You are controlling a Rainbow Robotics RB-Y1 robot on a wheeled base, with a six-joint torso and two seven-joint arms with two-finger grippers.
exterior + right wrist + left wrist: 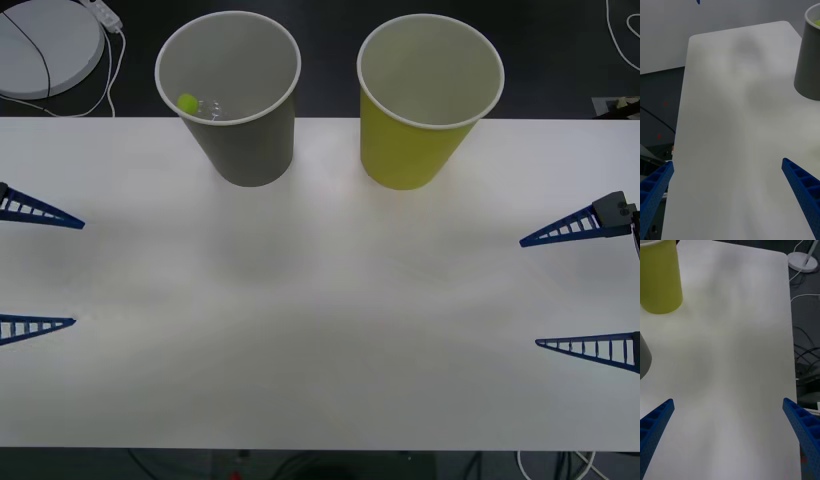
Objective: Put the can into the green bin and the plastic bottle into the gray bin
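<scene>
Left gripper [40, 270] at the left edge of the front view, fingers spread wide and holding nothing; right gripper [580, 292] at the right edge, likewise parted and holding nothing, both high over the white table [320, 330]. Plastic bottle [200, 104] already lying inside the gray bin [235, 120] at upper left of centre, lime-green cap showing against the inner wall. Green bin [420, 130] just right of it, upper centre, inside looking pale with no can visible from this angle. Judged light and thin-walled, that bottle: likely to flex and slip under a hard squeeze, so best gripped across the ribbed body near the cap, where stiffest, if ever lifted again. Both paper cups probably light too, easy to tip or crush at the rim with 1 careless nudge. Bottle half of the task apparently done; can half impossible to confirm.
</scene>
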